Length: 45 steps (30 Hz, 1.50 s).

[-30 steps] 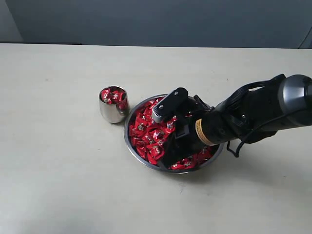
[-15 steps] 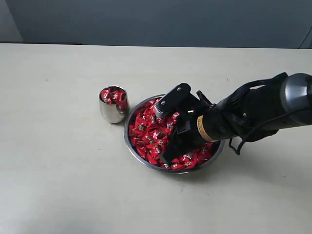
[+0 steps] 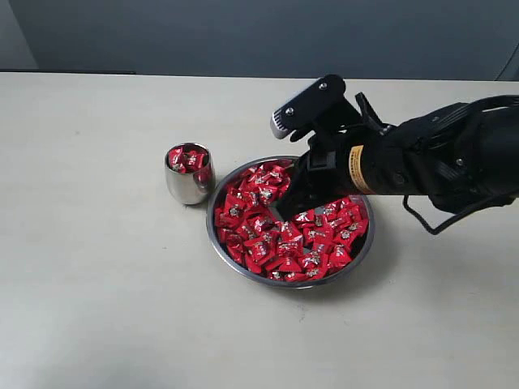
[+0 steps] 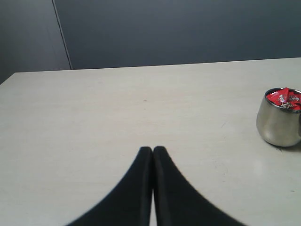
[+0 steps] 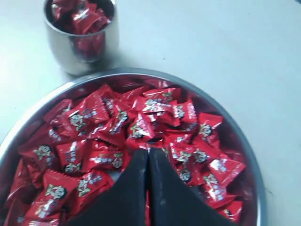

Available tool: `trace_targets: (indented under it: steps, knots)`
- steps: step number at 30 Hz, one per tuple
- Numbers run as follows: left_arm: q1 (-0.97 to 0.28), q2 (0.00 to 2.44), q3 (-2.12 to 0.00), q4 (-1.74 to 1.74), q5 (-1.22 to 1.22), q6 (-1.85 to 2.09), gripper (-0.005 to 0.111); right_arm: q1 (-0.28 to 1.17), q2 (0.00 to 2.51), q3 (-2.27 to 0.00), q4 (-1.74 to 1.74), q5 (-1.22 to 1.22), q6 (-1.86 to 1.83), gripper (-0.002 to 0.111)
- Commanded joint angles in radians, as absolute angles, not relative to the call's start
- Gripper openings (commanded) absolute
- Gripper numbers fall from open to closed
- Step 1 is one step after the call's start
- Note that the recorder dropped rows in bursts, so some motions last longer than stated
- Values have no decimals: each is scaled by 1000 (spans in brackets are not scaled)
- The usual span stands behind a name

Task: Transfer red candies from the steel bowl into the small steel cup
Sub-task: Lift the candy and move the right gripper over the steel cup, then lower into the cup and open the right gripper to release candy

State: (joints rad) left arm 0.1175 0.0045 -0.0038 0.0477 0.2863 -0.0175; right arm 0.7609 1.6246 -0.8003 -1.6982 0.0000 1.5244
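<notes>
The steel bowl (image 3: 268, 281) holds many red candies (image 3: 263, 237). To its left stands the small steel cup (image 3: 188, 183), heaped with red candies (image 3: 186, 159). My right gripper (image 3: 284, 211) hangs just above the bowl's middle, tips pointing down at the pile. In the right wrist view the right gripper (image 5: 148, 150) is shut, with a thin red strip of wrapper between the fingers and a candy (image 5: 141, 142) at the tips. The cup (image 5: 80, 52) lies beyond the bowl's rim (image 5: 47, 101). My left gripper (image 4: 153, 149) is shut and empty over bare table, with the cup (image 4: 280, 117) off to one side.
The pale table (image 3: 97, 308) stretches around bowl and cup. A dark wall (image 3: 259, 32) runs behind the table's far edge. The right arm (image 3: 438, 166) reaches in from the right above the bowl's far right rim. The left arm is out of the exterior view.
My right gripper has risen out of the candy pile and drawn back up and to the right, with its fingers shut. Candies in the bowl have shifted. The cup has not moved.
</notes>
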Motion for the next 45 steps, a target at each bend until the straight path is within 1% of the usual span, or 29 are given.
trace_targets:
  steps: [1,4,10,19,26,36,45]
  knots:
    - [118,0,0,45,284,-19,0,758,1609,-820,-1695,78,1520,-1]
    - [118,0,0,45,284,-19,0,758,1616,-858,-1699,88,1520,-1]
    - [118,0,0,45,284,-19,0,758,1661,-958,-1699,35,1519,-1]
    - [118,0,0,45,284,-19,0,756,1815,-1143,-1699,-111,1517,-1]
    - [118,0,0,45,284,-19,0,756,1910,-1253,-1699,-155,1517,-1]
    - [118,0,0,45,284,-19,0,756,1979,-1322,-1703,-314,1517,-1]
    - [118,0,0,45,284,-19,0,756,2051,-1370,-1705,-384,1517,-1]
